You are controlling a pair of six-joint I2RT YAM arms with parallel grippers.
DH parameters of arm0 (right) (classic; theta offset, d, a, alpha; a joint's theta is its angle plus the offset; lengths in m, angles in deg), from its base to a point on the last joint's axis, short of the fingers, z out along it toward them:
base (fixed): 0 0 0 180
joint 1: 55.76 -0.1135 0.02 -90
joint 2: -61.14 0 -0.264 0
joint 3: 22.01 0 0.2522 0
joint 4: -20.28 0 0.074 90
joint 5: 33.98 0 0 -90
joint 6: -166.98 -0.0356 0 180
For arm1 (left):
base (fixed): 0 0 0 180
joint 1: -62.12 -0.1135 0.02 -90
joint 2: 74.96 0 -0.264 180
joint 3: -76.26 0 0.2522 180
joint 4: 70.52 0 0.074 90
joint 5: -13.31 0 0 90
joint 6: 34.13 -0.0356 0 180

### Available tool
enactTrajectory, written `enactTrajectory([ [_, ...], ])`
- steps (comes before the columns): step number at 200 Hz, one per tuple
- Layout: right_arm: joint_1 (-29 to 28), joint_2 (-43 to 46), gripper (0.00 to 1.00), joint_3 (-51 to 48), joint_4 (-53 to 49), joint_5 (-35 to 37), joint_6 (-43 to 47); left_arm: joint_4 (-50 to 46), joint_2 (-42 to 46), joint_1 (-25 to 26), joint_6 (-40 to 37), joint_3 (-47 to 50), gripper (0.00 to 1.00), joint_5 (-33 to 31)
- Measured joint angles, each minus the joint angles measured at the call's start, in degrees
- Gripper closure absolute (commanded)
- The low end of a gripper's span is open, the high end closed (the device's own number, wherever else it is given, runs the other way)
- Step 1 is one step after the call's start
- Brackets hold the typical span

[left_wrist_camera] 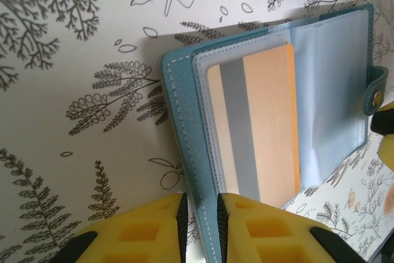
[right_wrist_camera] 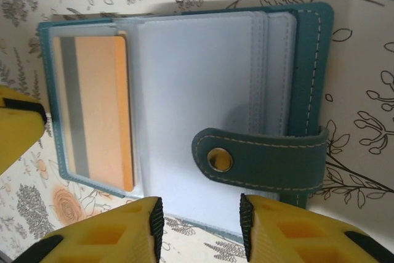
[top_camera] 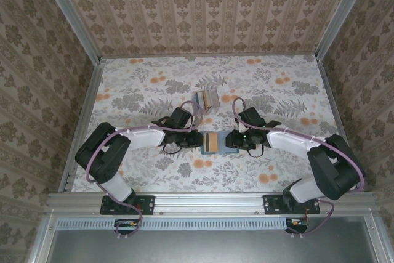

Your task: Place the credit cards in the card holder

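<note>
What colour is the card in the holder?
Orange-tan card with a grey stripe; clearest in left wrist view.

top camera high behind, looking down, both wrist cameras close over the same card holder (left_wrist_camera: 181, 127)

walls (top_camera: 203, 4): beige damask-striped wallpaper, three sides | tabletop (top_camera: 135, 84): white floral cover, grey leaves, orange blooms | frame: aluminium corner posts (top_camera: 66, 10), rail (top_camera: 209, 201) along near edge | light: even, soft shadows
</note>
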State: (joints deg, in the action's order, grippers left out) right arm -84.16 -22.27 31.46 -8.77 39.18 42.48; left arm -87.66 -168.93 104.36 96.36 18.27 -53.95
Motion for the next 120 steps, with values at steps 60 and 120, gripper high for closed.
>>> enactTrajectory([
  [60,0.0,-2.6,0.63,0.1,1.3,-0.3,0.0,0.2,0.0,0.1,0.0,0.0,0.77,0.0],
  [120,0.0,-3.1,0.63,0.1,3.0,-2.0,-0.3,0.4,0.0,0.3,0.0,0.0,0.77,0.0],
])
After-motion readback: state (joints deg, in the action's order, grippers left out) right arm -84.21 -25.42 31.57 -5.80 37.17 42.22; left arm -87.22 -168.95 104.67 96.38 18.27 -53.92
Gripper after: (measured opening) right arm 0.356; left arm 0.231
